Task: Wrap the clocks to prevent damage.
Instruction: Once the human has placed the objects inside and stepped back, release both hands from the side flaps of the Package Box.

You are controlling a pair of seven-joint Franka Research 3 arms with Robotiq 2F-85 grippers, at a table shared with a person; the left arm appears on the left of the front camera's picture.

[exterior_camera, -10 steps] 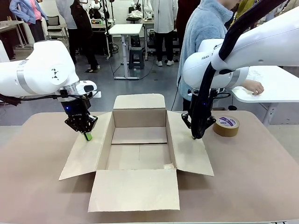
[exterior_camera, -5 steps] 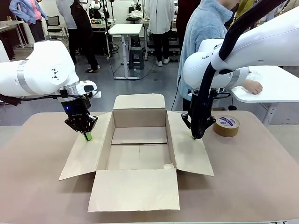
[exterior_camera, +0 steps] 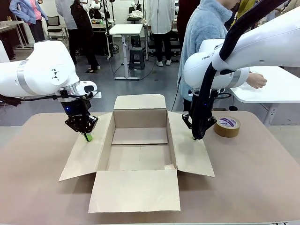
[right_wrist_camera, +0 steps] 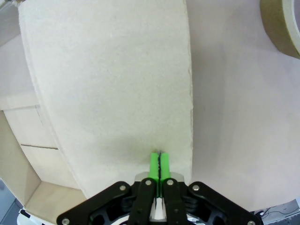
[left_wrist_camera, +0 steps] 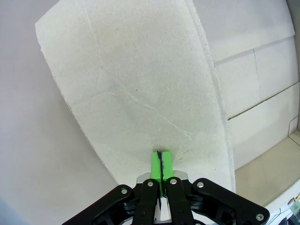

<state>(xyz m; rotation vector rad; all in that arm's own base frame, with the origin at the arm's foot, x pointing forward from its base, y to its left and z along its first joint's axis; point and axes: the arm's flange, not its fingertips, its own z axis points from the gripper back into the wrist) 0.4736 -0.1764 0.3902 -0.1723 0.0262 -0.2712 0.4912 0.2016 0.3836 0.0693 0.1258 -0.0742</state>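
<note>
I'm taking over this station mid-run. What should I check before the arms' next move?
1. Left gripper shut, empty, over the open brown cardboard box's left flap: ok.
2. Right gripper shut, empty, over the right flap: ok.
3. Grippers actually pressing those flaps: cannot tell.
4. Box floor bare: ok.
5. Brown tape roll lying flat on the tan table, apart from the box: ok.
</note>
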